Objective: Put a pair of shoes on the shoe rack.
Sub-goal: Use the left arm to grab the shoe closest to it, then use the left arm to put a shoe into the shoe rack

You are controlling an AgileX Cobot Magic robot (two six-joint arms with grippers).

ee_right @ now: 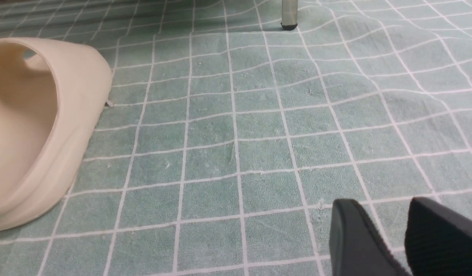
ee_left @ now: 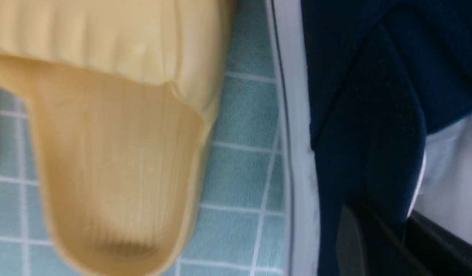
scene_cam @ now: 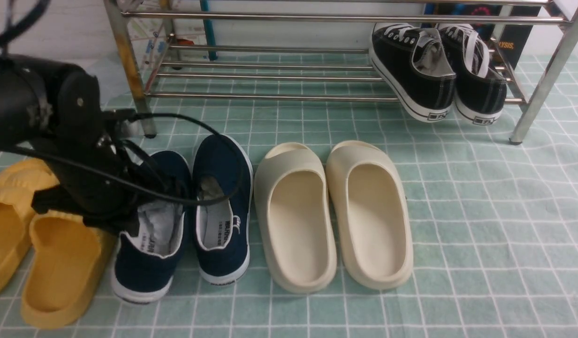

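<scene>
One narrow collar pinch joins the left claw (ee_left: 397, 245) to the navy slip-on sneaker (scene_cam: 146, 267) beneath it, so lifting could slip it free.

- Front view: bright, even light; soft shadows beside slides (scene_cam: 293, 211); glints on rack (scene_cam: 317, 19).
- Left wrist: motion blur smears shoe (ee_left: 366, 115) around left tool (ee_left: 397, 237).
- Right wrist: cloth (ee_right: 236, 134) sharp, right tool (ee_right: 387, 209) soft.
</scene>
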